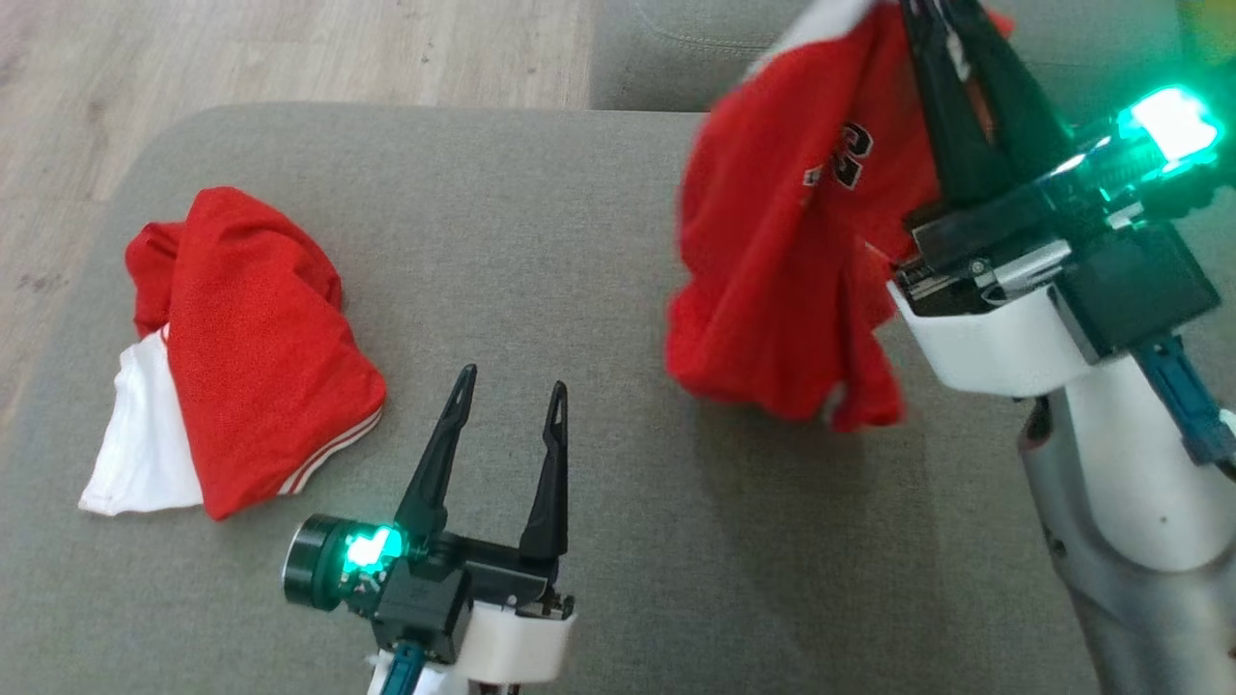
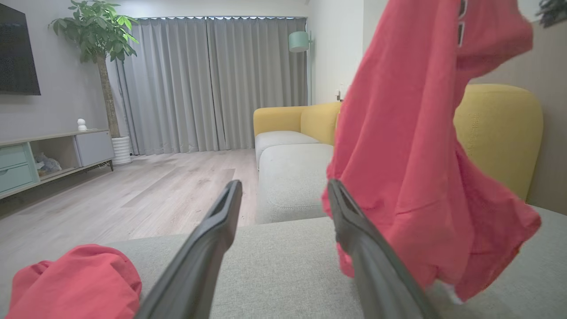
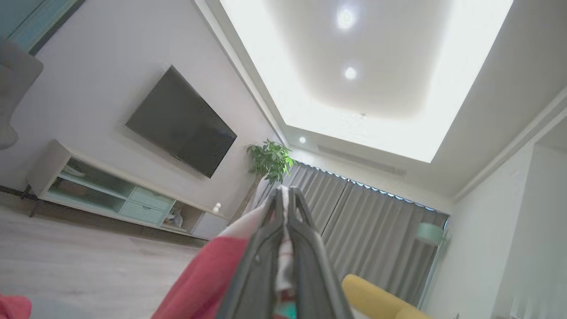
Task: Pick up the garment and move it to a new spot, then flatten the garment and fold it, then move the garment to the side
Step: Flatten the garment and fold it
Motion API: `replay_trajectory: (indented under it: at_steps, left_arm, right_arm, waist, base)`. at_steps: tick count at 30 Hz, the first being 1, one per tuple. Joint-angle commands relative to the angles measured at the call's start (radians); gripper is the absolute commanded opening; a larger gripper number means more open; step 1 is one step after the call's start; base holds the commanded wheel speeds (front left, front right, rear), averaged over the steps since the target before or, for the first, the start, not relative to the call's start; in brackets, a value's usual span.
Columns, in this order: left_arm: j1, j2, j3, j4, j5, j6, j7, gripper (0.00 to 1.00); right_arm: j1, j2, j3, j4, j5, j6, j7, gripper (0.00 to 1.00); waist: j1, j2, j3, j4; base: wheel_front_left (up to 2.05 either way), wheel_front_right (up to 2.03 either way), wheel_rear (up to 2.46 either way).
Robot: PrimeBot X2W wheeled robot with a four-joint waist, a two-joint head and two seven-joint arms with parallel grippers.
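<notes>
Right wrist view shows your right gripper [image 3: 285, 195] pinched shut on the red jersey [image 1: 772, 261], which hangs from its fingertips over the grey cushion [image 1: 579, 241]. Lower it slowly onto bare cushion beside the wide-open left gripper [image 1: 510, 396], hem first.

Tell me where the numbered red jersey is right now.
The jersey hangs upper right in the head view, pinched in the right claw above the grey cushion, across from the other red garment.

Heaped garment [image 1: 241, 357] left on the cushion [image 1: 579, 212], raised garment [image 1: 792, 251] over its right, left tool [image 1: 514, 378] between them.
</notes>
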Motion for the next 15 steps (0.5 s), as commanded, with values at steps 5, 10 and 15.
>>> replay_trajectory:
  at_steps: [5,10,15]
  left_arm:
    - [-0.006,-0.001,0.042,-0.042,-0.005,-0.008,-0.005,1.00]
    - [-0.012,-0.001,0.037,-0.042,-0.016,-0.022,-0.005,1.00]
    - [-0.021,-0.001,0.035,-0.043,-0.039,-0.034,-0.005,1.00]
  right_arm:
    - [0.073,-0.068,0.000,-0.024,0.025,0.007,-0.005,0.00]
    - [0.288,-0.155,-0.120,0.087,0.058,0.007,-0.005,0.00]
    - [0.433,-0.223,-0.148,0.251,0.066,0.007,0.008,0.00]
  waist:
    - [0.0001,0.0000,0.007,-0.038]
    - [0.0001,0.0000,0.000,-0.056]
    - [0.0001,0.0000,-0.007,-0.075]
  base:
    - [0.00,0.00,0.00]
    - [0.00,0.00,0.00]
    - [0.00,0.00,0.00]
